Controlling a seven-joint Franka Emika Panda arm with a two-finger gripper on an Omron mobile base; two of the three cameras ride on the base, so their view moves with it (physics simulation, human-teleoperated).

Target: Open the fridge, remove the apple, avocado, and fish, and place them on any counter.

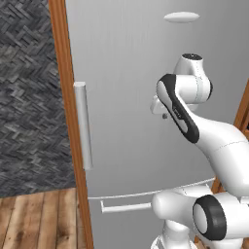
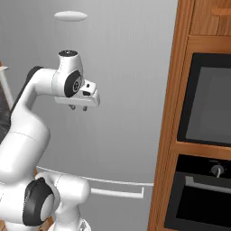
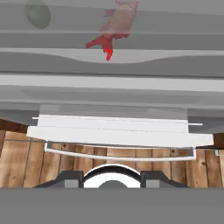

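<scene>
The gripper point(image 2: 78, 108) is hanging in front of the closed fridge point(image 1: 126, 63), pointing down and holding nothing; its opening cannot be told. The handle point(image 1: 82, 125) is standing well apart to its left.

A home kitchen: tall silver fridge point(image 1: 131, 97) in wood panels, built-in oven point(image 2: 207, 106), plank floor point(image 1: 36, 219).

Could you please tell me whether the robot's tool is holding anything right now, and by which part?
Nothing is held. The tool hangs in front of the closed tall silver-grey fridge, jaws apart with nothing between them, away from its vertical grey bar handle.
</scene>
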